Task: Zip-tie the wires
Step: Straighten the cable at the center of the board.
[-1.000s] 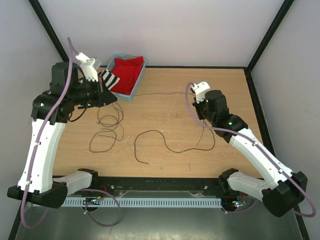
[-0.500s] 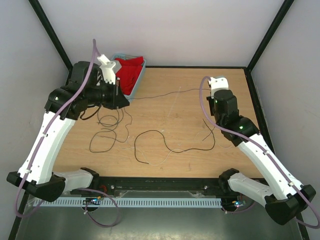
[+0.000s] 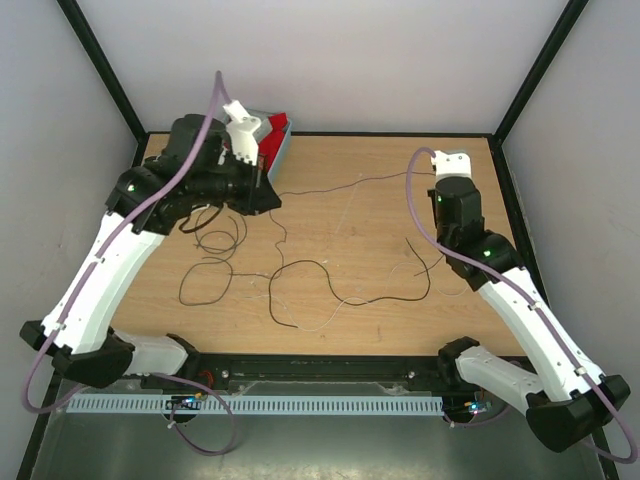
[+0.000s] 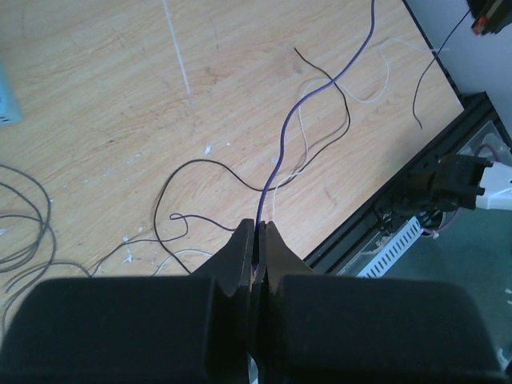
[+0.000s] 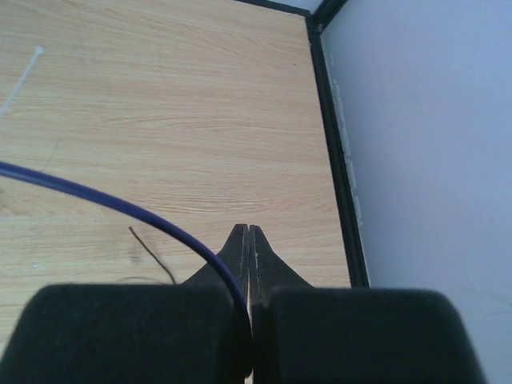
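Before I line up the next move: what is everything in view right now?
wires: several, mostly black, in loose loops across the table's middle and left
pale strands: a few, whitish, among the black ones
held strand: one, purple in the wrist views, running between the two grippers
thin strip: one, white, flat on the table; possibly a zip tie
basket: one, light blue, far left corner, mostly hidden by the left arm
cloth: one, red, in the basket
table: one, light wood
left gripper: black, shut on the held strand
right gripper: black, shut on the held strand
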Action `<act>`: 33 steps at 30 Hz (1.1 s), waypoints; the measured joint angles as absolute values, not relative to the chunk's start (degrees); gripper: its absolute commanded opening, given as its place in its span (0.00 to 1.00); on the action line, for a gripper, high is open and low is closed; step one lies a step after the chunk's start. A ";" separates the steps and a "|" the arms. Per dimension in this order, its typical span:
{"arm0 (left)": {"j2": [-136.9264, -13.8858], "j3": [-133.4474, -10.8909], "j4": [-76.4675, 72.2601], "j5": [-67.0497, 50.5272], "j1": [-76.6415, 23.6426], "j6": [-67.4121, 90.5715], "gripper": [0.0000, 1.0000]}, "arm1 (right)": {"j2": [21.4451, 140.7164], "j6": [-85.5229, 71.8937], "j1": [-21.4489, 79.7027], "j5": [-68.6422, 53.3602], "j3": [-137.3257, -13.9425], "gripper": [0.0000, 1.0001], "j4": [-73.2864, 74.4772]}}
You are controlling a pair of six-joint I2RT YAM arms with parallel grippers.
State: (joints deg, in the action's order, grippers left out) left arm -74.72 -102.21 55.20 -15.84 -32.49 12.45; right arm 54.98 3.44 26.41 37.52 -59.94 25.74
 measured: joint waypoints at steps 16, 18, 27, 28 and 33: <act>-78.76 -91.55 52.62 -12.19 -37.43 15.25 0.15 | 55.40 13.15 18.33 42.46 -53.15 0.00 24.97; -80.07 -89.97 51.77 -12.23 -38.17 15.81 0.17 | 55.55 14.52 18.31 43.05 -53.06 0.00 24.25; -84.36 -86.56 49.89 -8.97 -39.20 16.27 0.51 | 56.21 17.76 18.22 42.52 -52.36 0.00 21.74; -84.44 -86.54 49.67 -8.25 -39.20 16.25 0.54 | 56.18 17.89 18.22 42.11 -51.99 0.00 21.54; -87.61 -86.63 48.36 -4.36 -39.05 16.27 0.64 | 56.14 18.06 18.22 39.97 -50.48 0.00 21.28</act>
State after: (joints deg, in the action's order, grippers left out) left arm -87.61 -86.63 48.36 -4.36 -39.05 16.27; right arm 56.14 18.06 18.22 39.97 -50.48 21.28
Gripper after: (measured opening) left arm 0.602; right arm 0.009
